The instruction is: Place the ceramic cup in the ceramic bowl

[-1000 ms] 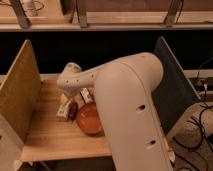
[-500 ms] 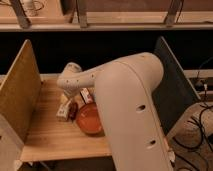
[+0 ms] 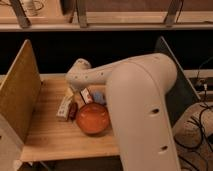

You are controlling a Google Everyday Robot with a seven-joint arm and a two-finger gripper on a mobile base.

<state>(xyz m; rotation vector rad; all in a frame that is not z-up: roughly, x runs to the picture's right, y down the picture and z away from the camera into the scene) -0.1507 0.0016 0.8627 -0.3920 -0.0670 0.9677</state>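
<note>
The orange-red ceramic bowl (image 3: 92, 119) sits on the wooden table, toward its front and just left of my big white arm. My gripper (image 3: 74, 101) reaches down from the wrist above the table just behind and left of the bowl's rim. I cannot make out the ceramic cup; it is hidden or lost among the things at the gripper. A small blue block (image 3: 98, 97) lies behind the bowl.
A pale oblong packet (image 3: 64, 107) lies left of the bowl and a red-and-white item (image 3: 86, 95) behind it. An upright wooden panel (image 3: 19, 92) walls the table's left side and a dark panel (image 3: 176, 75) the right. My arm (image 3: 142, 110) covers the table's right part.
</note>
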